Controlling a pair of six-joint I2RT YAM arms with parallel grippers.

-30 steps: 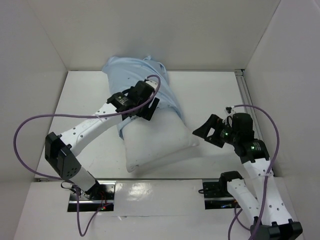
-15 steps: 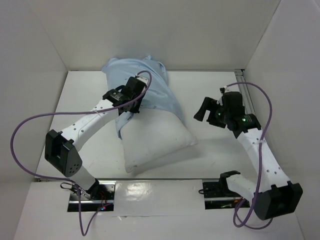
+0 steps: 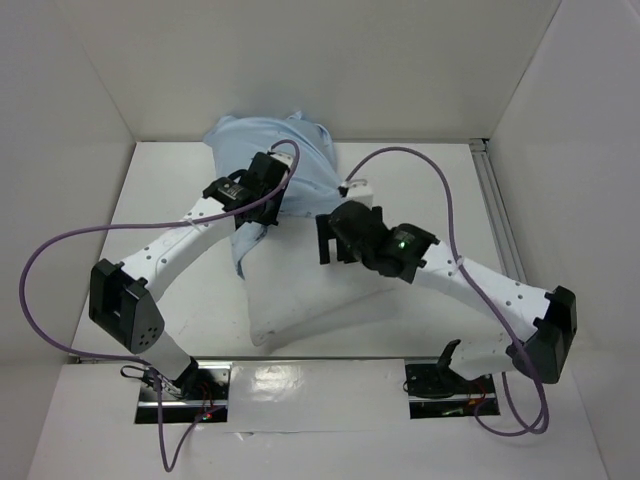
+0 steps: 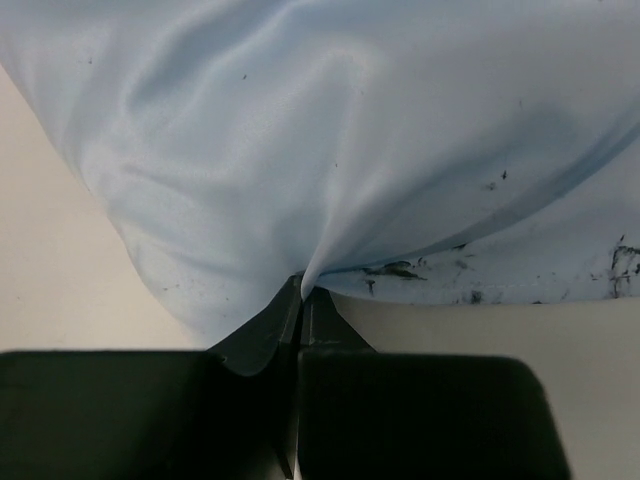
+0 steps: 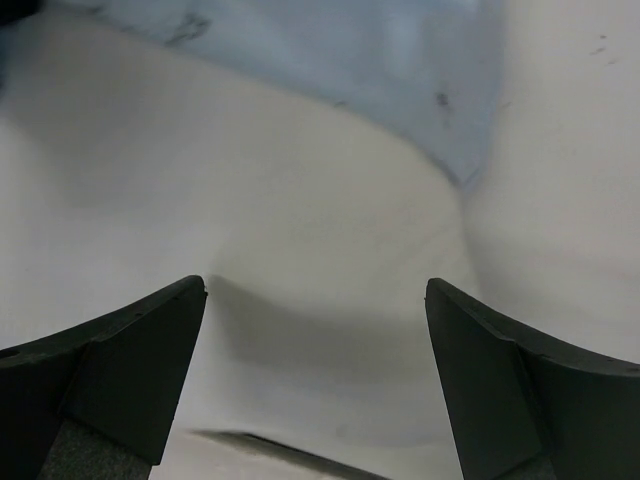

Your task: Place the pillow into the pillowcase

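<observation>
The left gripper pinched a pillowcase fold, so the spread right gripper needed a deep, centred hold on the pillow.

A white table sits between white walls (a metal rail lines its right edge).

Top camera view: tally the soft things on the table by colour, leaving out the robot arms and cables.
White: 1, the pillow
Light blue: 1, the pillowcase
Total: 2
</observation>
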